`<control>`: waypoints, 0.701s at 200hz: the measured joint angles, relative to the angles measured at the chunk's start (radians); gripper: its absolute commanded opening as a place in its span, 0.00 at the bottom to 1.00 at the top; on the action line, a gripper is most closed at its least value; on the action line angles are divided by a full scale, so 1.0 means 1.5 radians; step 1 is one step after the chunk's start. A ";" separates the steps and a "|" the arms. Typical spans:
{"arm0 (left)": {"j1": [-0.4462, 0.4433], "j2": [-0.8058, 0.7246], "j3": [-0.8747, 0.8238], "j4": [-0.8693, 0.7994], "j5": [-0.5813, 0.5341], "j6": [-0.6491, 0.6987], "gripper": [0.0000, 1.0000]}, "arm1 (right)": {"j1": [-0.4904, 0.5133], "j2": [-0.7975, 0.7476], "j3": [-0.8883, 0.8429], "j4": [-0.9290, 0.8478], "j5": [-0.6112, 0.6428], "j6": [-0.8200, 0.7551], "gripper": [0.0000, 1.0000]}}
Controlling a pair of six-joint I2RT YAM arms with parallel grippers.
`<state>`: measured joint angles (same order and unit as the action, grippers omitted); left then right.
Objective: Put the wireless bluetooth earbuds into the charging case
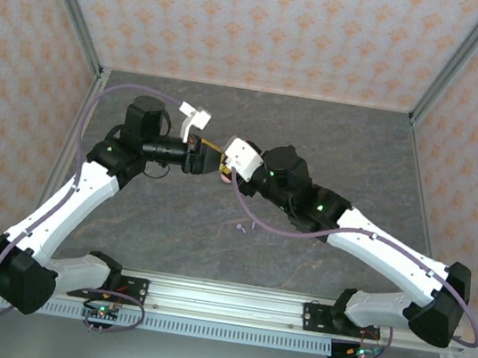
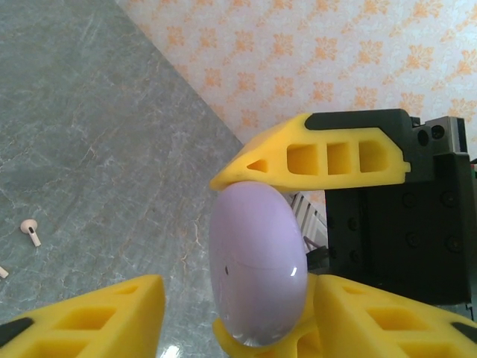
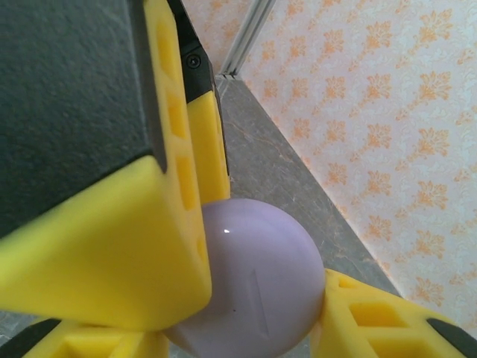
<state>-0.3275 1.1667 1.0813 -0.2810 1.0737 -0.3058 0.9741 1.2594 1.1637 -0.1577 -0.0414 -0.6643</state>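
Two tiny pale earbuds lay loose on the grey table, just near of the spot at mid-table where both arms met. Raised off the table there, the right gripper was clamped on the lavender charging case. The left gripper straddled the same case, jaws half-narrowed, with one finger close against the shell and the other plainly apart from it.

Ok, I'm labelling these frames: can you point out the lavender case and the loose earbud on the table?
lavender case point(image 2: 257, 276), left wrist view, on the middle of its glossy rounded shell.
loose earbud point(image 2: 30, 228), left wrist view, on its round head, just above the stem.
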 measured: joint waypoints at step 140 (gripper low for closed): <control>-0.013 0.008 0.016 -0.025 -0.004 0.064 0.15 | -0.005 -0.014 -0.001 -0.028 0.007 0.021 0.82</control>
<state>-0.3473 1.1790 1.1046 -0.3191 1.0672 -0.2100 0.9661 1.2385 1.1622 -0.2001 -0.0303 -0.6323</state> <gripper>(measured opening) 0.195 0.756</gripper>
